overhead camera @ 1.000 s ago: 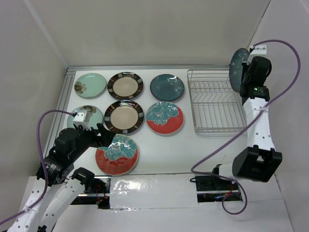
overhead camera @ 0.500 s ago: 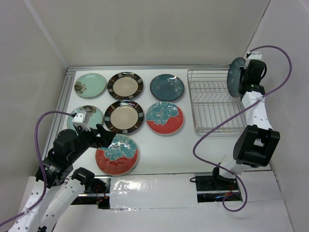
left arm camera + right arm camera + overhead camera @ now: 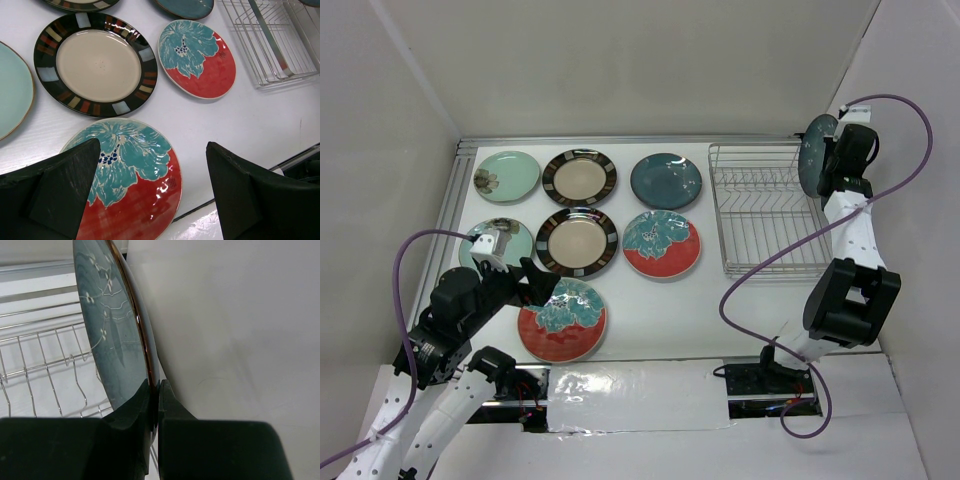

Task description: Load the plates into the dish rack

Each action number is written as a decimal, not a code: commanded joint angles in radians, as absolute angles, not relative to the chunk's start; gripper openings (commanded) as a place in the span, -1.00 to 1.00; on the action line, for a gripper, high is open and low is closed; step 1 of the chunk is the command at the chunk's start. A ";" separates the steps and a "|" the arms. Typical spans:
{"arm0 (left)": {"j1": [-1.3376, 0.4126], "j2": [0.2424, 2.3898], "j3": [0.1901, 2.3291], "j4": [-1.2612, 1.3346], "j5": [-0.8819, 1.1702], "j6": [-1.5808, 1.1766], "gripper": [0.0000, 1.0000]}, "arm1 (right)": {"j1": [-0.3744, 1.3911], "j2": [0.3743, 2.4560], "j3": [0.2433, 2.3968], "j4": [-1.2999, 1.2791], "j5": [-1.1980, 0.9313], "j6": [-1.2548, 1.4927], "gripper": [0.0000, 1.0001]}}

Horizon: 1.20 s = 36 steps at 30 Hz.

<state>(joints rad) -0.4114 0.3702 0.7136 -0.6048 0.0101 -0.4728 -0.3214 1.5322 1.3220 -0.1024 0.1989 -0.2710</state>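
The right gripper (image 3: 154, 390), clamped on a dark teal plate (image 3: 112, 330) held upright at the far right corner of the dish rack (image 3: 765, 262), must next, I think, let go of it; the left gripper (image 3: 152, 195) hangs wide apart above a red-and-teal plate (image 3: 135, 165).

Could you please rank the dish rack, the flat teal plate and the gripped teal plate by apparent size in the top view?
1. Dish rack.
2. Flat teal plate.
3. Gripped teal plate, turned nearly edge-on, so its true size may match the flat one.
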 commanded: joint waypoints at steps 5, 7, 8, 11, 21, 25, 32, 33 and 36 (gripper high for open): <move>-0.417 0.370 0.718 -0.552 0.032 -0.454 0.99 | -0.337 1.477 1.393 0.163 0.222 -0.281 -1.00; -0.417 0.370 0.718 -0.552 0.032 -0.454 0.99 | -0.337 1.477 1.393 0.163 0.222 -0.281 -1.00; -0.417 0.370 0.718 -0.552 0.032 -0.454 0.99 | -0.337 1.488 1.393 0.163 0.210 -0.281 -1.00; -0.417 0.370 0.718 -0.552 0.032 -0.454 0.99 | -0.337 1.497 1.379 0.163 0.210 -0.281 -1.00; -0.417 0.379 0.718 -0.552 0.032 -0.454 0.99 | -0.347 1.537 1.267 0.181 0.178 -0.250 -1.00; -0.417 0.379 0.718 -0.552 0.032 -0.454 0.99 | -0.347 1.558 1.258 0.181 0.149 -0.232 -0.99; -0.417 0.388 0.718 -0.552 0.032 -0.454 0.99 | -0.347 1.591 1.288 0.149 0.129 -0.201 -0.61; -0.417 0.388 0.718 -0.552 0.032 -0.454 0.99 | -0.347 1.591 1.289 0.149 0.129 -0.192 -0.42; -0.417 0.388 0.718 -0.552 0.032 -0.454 0.99 | -0.347 1.600 1.289 0.138 0.138 -0.170 -0.10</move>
